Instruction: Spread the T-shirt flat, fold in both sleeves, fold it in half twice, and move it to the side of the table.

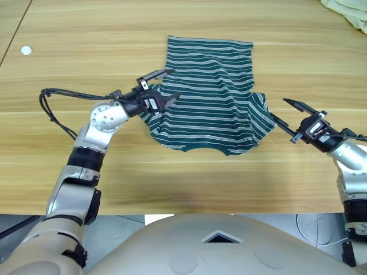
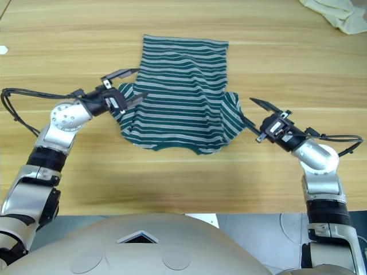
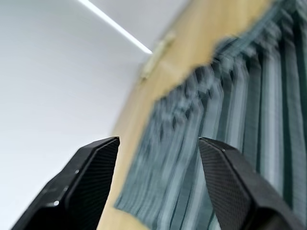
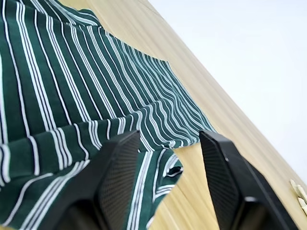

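On the table (image 1: 86, 34) middle, one striped T-shirt (image 1: 209, 91), long axis away from me, hem far, my left gripper (image 1: 175, 83) wide open at its left edge, my right gripper (image 1: 278, 109) partly open beside its right sleeve

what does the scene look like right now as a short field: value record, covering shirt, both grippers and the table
T-shirt: green with white stripes, mid-table, hem far from the robot, rumpled along the near edge
right sleeve: sticks out sideways, not folded in
left gripper: open, over the shirt's left edge
right gripper: open, just beside the right sleeve, holding nothing
table: wooden
other items: pale cloth at the far right corner; small white disc at the far left
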`<state>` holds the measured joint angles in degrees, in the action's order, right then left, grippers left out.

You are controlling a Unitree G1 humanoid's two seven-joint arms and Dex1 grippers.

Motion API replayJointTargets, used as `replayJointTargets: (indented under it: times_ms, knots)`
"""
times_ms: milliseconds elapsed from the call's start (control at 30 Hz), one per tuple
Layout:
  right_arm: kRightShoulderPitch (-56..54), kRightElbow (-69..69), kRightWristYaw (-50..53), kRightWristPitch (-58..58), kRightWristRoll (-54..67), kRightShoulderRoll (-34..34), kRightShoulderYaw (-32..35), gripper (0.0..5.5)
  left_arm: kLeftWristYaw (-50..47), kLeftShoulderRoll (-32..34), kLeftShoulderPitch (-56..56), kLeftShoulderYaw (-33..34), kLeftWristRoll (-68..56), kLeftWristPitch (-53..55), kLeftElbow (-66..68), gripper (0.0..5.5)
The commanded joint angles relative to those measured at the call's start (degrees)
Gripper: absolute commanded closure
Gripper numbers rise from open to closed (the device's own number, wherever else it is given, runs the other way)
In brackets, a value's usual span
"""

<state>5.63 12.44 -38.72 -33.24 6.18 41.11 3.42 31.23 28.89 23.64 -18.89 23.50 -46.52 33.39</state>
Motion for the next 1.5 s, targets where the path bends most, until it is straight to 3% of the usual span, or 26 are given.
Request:
replayJointTargets:
  times_ms: [33,167,267,533,700,933,1200,1367,1500]
  knots:
    - [-1.8,3.0,1.1,-1.9,-2.6,-0.9,-0.3,3.22,1.3,3.9,-2.3,-5.0,5.3,-4.1,4.3,2.44]
    - [-4.4,6.0,1.9,-3.8,-4.8,-2.4,-1.7,3.22,-8.0,6.8,-2.1,-5.7,12.1,-0.7,11.3,2.44]
    - [-5.6,8.3,2.4,-5.0,-6.3,-2.8,-2.2,3.22,-9.6,8.4,-5.7,-6.0,10.9,-1.4,12.5,2.44]
    - [-6.6,14.0,5.8,-7.5,-12.3,-1.5,-3.1,3.22,-2.7,12.6,-27.9,-6.1,-6.1,0.0,-12.0,2.44]
    - [-6.3,13.1,8.5,-8.7,-14.6,-1.1,-3.0,3.22,-3.0,11.8,-33.5,-4.5,-6.8,6.7,-22.2,2.44]
    - [-3.5,4.5,10.3,-8.5,-16.9,-1.0,-3.5,3.22,-11.5,12.0,-33.7,7.5,-4.0,13.1,-31.2,2.44]
    - [-5.7,3.1,9.7,-8.0,-17.5,-1.3,-4.9,3.22,-10.1,14.2,-42.1,18.1,-11.8,14.7,-46.1,2.44]
    - [-10.5,5.6,9.0,-8.6,-18.1,-2.2,-7.7,3.22,-11.5,18.8,-48.4,21.1,4.8,21.2,-39.2,2.44]
    - [-14.3,9.2,9.4,-9.1,-18.7,-2.5,-9.1,3.22,-9.0,20.9,-54.2,22.5,7.1,23.1,-41.4,2.44]
